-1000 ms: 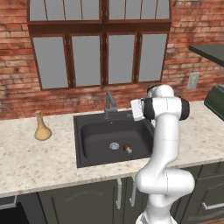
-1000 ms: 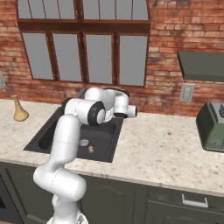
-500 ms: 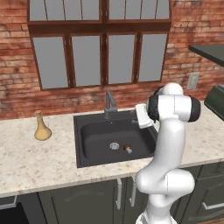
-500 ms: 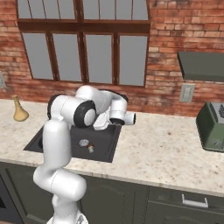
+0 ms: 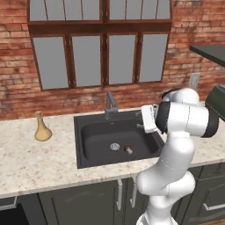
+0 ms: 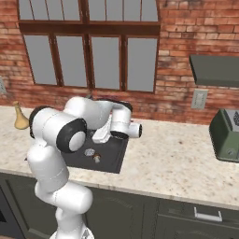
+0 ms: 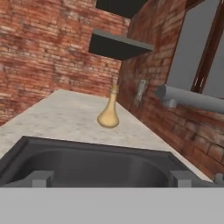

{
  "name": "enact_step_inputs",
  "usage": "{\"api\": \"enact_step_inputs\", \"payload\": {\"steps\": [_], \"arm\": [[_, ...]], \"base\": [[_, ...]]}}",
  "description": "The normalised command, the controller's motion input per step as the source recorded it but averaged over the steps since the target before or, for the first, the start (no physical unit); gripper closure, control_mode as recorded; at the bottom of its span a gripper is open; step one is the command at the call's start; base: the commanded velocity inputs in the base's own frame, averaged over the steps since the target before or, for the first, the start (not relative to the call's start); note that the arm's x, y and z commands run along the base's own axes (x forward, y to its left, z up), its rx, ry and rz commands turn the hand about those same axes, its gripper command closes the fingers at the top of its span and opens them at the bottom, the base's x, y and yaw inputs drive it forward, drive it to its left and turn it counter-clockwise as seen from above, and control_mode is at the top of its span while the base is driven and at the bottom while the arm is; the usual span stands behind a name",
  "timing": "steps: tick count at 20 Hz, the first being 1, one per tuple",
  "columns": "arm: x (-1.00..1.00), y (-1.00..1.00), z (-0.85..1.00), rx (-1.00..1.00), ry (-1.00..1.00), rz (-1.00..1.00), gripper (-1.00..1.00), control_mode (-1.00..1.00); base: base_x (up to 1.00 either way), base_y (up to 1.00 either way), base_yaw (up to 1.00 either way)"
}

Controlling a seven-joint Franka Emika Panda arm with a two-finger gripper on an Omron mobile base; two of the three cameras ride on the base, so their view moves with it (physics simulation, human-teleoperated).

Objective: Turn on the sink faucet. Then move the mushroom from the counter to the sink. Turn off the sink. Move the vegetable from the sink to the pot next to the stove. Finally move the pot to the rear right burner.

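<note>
The brown mushroom (image 5: 128,149) lies on the floor of the dark sink (image 5: 79,145), next to the drain; it also shows in the right base view (image 6: 96,158). The grey faucet (image 5: 110,104) stands at the sink's back rim, and no water stream shows. My gripper (image 5: 139,119) hangs over the right side of the basin, pointing left across it, well above the mushroom. In the hand view my gripper (image 7: 112,179) is open and empty, with the sink (image 7: 87,164) below and the faucet spout (image 7: 192,99) to the right. The pot and the stove are out of view.
A tan vase (image 5: 42,127) stands on the counter left of the sink, also seen as the vase (image 7: 109,111) in the hand view. A green toaster (image 6: 226,135) sits at the right under a dark shelf (image 6: 214,70). A brick wall and windows rise behind the counter.
The arm's upper body has swung to the right, and the hand has shifted toward the sink's right side. The gripper stays open. The mushroom has not moved.
</note>
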Motion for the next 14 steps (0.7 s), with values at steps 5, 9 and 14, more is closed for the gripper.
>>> {"api": "enact_step_inputs", "payload": {"steps": [5, 9, 14], "arm": [[-0.58, 0.08, 0.43, -0.04, 0.00, -0.07, -1.00, -1.00], [-0.48, 0.08, 0.48, -0.08, 0.01, -0.11, -1.00, -1.00], [-0.38, 0.05, 0.47, -0.10, 0.07, -0.10, -1.00, -1.00]], "base": [[0.00, 0.00, 0.00], [0.00, 0.00, 0.00], [0.00, 0.00, 0.00]]}}
